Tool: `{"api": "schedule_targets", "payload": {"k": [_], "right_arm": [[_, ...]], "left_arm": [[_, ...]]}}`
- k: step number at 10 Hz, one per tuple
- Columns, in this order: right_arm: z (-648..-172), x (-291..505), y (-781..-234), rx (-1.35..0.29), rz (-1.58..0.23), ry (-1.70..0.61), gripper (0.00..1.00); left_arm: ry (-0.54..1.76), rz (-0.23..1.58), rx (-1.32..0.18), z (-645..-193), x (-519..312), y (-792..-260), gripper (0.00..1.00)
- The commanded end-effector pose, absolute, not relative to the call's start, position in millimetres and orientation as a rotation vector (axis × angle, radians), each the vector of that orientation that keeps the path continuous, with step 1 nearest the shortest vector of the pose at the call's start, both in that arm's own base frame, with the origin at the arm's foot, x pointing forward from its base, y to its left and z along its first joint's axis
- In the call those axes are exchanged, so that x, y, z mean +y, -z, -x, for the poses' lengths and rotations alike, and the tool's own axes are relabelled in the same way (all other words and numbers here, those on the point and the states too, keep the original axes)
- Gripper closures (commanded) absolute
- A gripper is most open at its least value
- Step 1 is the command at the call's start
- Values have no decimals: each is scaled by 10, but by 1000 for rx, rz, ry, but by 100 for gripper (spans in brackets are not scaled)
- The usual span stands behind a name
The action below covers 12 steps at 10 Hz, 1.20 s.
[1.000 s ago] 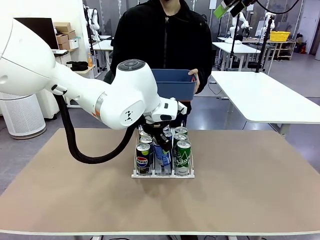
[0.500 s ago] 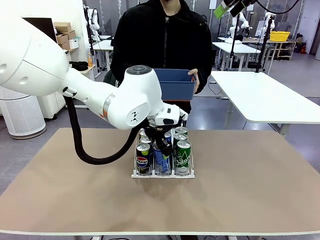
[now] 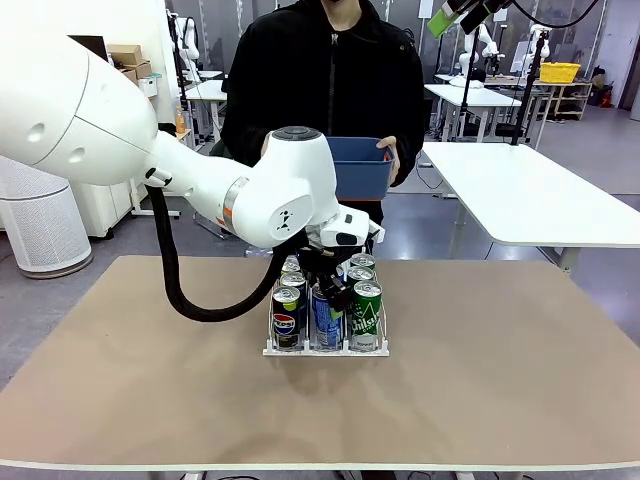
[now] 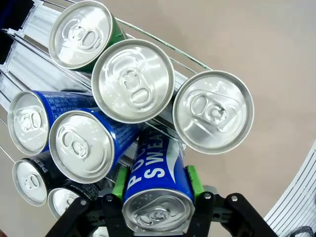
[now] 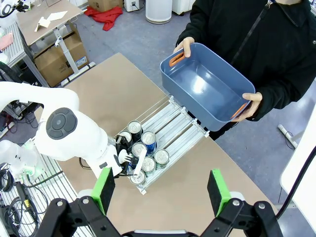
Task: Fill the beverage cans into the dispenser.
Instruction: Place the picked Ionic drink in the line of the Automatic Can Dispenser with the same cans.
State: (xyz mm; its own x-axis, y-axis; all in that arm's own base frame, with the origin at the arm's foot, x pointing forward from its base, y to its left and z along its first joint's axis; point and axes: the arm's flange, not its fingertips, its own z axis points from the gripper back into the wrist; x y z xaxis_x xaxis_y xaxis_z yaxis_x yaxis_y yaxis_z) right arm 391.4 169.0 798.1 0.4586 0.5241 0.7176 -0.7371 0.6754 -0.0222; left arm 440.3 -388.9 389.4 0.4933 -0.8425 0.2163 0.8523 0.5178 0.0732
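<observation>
Middle of the tabletop (image 3: 120,380): the white wire dispenser (image 3: 325,349), three lanes stocked with slim silver-topped cans, black Pepsi (image 3: 286,318), green Chilsung (image 3: 367,308). The left gripper (image 4: 158,190) is setting a blue Pocari Sweat can (image 4: 157,190) into the middle lane; green pads flank it, but gripped or just freed, I cannot tell. Next, I'd say: let go, lift straight out. The right gripper (image 5: 162,192) hangs high, fingers wide, empty.
</observation>
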Motion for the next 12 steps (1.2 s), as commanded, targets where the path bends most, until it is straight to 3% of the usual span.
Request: {"api": "schedule_targets", "payload": {"k": [1, 2, 3, 4, 5, 10, 12], "right_arm": [[-3910, 1682, -7981, -763, -312, -791, 0], [-3910, 1682, -7981, -763, -312, -791, 0], [-3910, 1682, -7981, -763, -312, -791, 0], [-3910, 1682, -7981, -763, -312, -791, 0], [-3910, 1682, -7981, -763, -312, -791, 0], [-3910, 1682, -7981, -763, -312, -791, 0], [-3910, 1682, -7981, -763, -312, -791, 0]], "left_arm": [[1039, 6, -188, -4460, -3890, -3938, 23], [1011, -8, -167, -4439, -3889, -4030, 23], [989, -20, -168, -4413, -3867, -4133, 3], [982, -22, -179, -4375, -3857, -4242, 21], [974, -20, -190, -4335, -3863, -4347, 0], [963, -48, -244, -4054, -3899, -4722, 0], [984, -6, -228, -4205, -3921, -4671, 0]]}}
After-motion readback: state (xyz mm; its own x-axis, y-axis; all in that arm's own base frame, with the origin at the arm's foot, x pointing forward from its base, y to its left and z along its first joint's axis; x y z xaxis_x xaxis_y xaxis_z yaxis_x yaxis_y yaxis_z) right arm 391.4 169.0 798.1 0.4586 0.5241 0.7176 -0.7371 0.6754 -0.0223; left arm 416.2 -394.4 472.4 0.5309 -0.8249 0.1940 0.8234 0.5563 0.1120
